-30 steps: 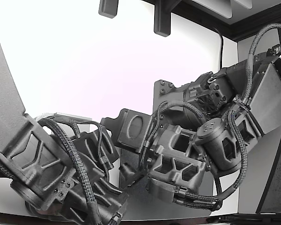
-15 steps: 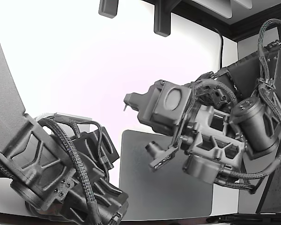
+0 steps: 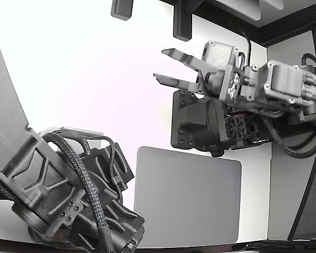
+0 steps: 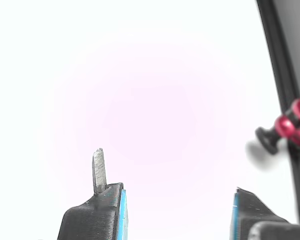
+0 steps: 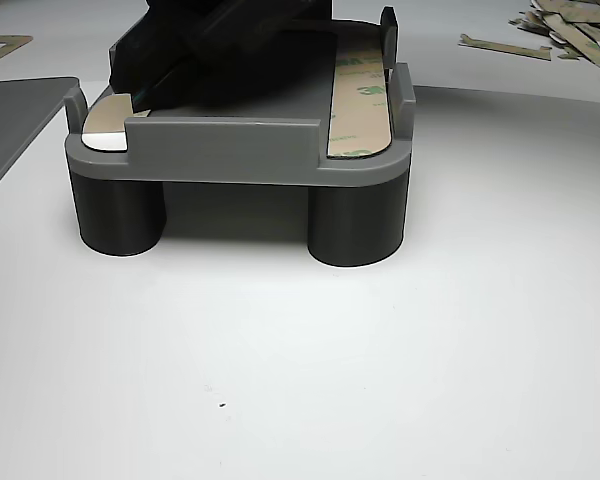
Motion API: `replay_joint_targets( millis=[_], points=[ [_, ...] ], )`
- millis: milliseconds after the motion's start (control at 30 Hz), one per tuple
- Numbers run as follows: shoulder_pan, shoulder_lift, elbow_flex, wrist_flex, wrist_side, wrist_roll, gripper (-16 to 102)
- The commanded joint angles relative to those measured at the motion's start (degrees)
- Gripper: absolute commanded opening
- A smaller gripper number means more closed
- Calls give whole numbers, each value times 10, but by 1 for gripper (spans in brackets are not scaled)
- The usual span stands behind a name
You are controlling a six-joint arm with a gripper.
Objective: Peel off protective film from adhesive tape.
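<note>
Gripper (image 3: 163,66): now risen from low over the grey mat (image 3: 187,197), fingers apart and empty. Fixture (image 5: 240,150): on the tabletop (image 5: 300,350); tape strip (image 5: 360,105) there appears unpeeled. You likely have that strip left.

- I'd call this a robotics lab bench, probably: a bare white table (image 5: 310,370).
- Grey printed fixture (image 5: 240,150), discarded film scraps (image 5: 565,25) beyond.

Hung in the upper middle of the frame, gripper (image 3: 165,65) with jaws parted, nothing between them. Lay flat at lower centre, a grey pad (image 3: 187,197). Filled the lower left corner, a second arm (image 3: 58,184).
</note>
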Motion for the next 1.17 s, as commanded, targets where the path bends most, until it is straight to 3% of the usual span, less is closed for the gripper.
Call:
replay_joint_targets(
  millis=[0,100,267,400,500,1133],
  points=[
    [-132,30,18,-40,-157,63,93],
    [-134,11,19,-59,-185,141,100],
    [-136,-20,-17,10,-187,164,100],
    [-183,48,68,11,-221,154,100],
    [-183,50,67,18,-241,140,100],
    [-183,50,67,16,-228,148,100]
  ],
)
